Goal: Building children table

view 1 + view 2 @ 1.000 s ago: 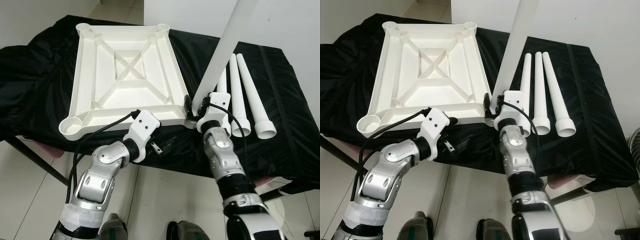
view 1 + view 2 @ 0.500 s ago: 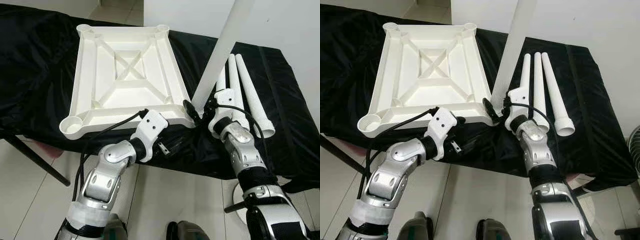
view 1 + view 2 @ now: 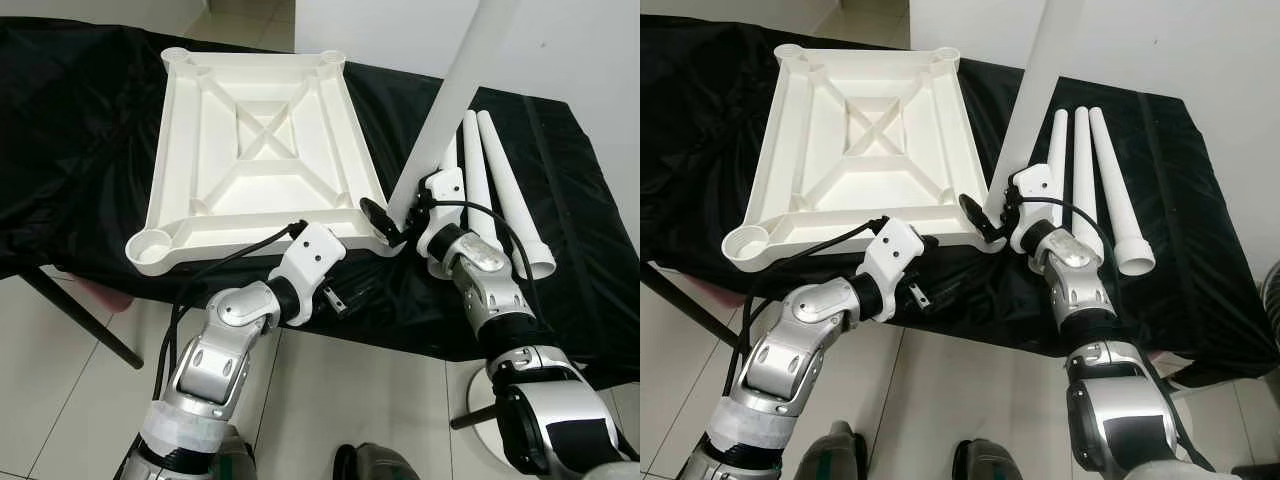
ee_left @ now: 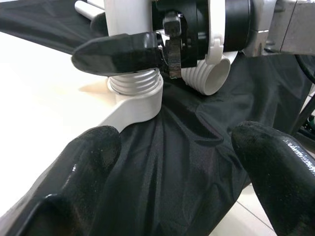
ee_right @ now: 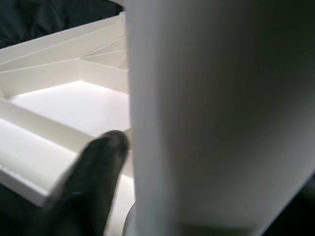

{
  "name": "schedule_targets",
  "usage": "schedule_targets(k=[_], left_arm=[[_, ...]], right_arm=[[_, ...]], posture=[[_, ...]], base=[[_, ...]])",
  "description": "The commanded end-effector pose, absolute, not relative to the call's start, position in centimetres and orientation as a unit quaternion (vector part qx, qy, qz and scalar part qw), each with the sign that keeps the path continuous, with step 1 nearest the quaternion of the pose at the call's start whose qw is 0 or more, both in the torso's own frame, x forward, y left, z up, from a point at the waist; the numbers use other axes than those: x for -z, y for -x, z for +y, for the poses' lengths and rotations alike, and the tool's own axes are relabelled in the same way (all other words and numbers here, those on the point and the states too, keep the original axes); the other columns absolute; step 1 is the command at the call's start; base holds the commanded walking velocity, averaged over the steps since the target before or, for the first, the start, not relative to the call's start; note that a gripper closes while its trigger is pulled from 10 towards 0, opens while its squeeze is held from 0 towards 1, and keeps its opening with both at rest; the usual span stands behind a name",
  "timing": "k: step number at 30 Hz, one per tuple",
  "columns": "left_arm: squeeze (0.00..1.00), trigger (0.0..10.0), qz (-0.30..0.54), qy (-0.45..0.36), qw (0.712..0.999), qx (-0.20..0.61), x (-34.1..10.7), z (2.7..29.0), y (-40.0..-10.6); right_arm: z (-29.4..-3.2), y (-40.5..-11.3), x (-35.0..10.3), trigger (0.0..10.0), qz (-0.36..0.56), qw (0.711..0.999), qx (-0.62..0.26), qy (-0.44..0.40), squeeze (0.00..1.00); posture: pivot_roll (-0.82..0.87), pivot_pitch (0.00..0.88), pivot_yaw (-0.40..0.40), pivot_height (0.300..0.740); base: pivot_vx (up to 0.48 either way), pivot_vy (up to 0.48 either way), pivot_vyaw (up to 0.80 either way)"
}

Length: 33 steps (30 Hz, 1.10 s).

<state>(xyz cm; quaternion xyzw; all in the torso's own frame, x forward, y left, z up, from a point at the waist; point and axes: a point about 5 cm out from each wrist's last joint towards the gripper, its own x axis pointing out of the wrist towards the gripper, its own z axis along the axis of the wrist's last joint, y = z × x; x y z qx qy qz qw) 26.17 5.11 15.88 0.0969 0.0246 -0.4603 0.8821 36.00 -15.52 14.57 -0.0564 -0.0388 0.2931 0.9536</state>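
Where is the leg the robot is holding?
The leg stands at the tabletop's near right corner, held by the right gripper, with three spare legs lying just to its right.

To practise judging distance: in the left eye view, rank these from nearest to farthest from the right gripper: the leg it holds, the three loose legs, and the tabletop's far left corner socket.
1. Held leg, gripped at its base by the right gripper.
2. Loose legs, lying just right of it.
3. Far left corner socket, across the upturned tabletop.
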Motion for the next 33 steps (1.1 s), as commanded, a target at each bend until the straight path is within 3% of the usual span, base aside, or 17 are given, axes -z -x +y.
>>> schedule_targets(k=[1,12,13,15,16,33], left_arm=[[0.00,10.0,0.021,-0.103,0.907,0.409,-15.8,5.4,-26.6],[0.00,10.0,0.021,-0.105,0.907,0.408,-15.8,5.4,-26.7],[0.00,10.0,0.020,-0.105,0.907,0.408,-15.8,5.4,-26.7],[0.00,10.0,0.020,-0.104,0.906,0.409,-15.8,5.3,-26.6],[0.00,10.0,0.020,-0.104,0.906,0.409,-15.8,5.3,-26.6],[0.00,10.0,0.022,-0.101,0.904,0.416,-15.7,5.1,-26.6]], right_arm=[[-16.1,-36.1,-14.5,0.0,-0.033,0.953,-0.293,0.067,0.00],[-16.0,-35.8,-13.6,0.0,-0.027,0.957,-0.285,0.046,0.00],[-15.9,-35.8,-13.5,4.0,-0.027,0.959,-0.280,0.042,0.00],[-15.8,-35.8,-13.5,4.0,-0.027,0.960,-0.276,0.039,0.00],[-15.5,-35.7,-13.6,10.0,-0.032,0.963,-0.268,0.018,0.00],[-13.1,-33.9,-13.3,10.0,-0.055,0.996,-0.069,-0.009,0.00]], posture=[[0.08,0.024,-0.048,0.740],[0.08,0.022,-0.046,0.740],[0.08,0.024,-0.046,0.740],[0.08,0.024,-0.046,0.740],[0.07,0.026,-0.048,0.740],[0.05,0.030,-0.024,0.740]], base=[[0.000,0.000,0.00],[0.000,0.000,0.00],[0.000,0.000,0.00],[0.000,0.000,0.00],[0.000,0.000,0.00],[0.000,0.000,0.00]])
